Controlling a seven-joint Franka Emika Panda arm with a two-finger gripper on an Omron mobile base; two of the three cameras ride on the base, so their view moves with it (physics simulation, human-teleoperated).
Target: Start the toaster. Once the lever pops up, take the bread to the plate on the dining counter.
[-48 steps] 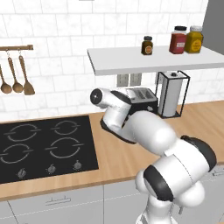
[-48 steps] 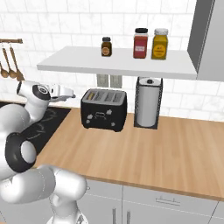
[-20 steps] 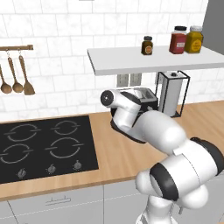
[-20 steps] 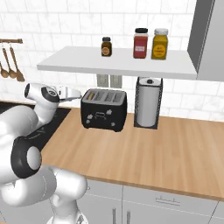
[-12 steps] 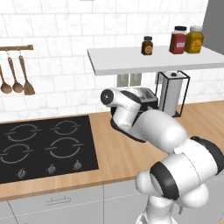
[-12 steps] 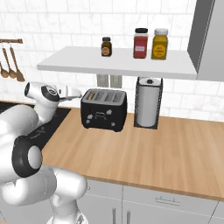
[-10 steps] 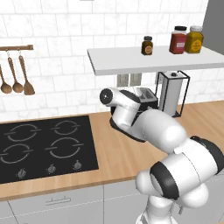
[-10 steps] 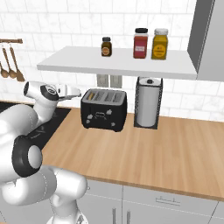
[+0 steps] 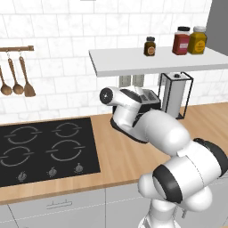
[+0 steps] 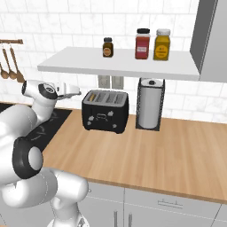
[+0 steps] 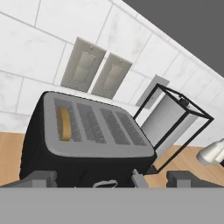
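Where tan bread (image 11: 64, 124) sits — boxy black toaster (image 11: 83, 144)

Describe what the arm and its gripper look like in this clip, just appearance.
The arm is glossy white with rounded, bulbous links and dark grey to black bands at the joints; its wrist ends in a round dark cap with a pale centre. No cables or markings are visible. The gripper shows two small, blocky dark grey finger tips.
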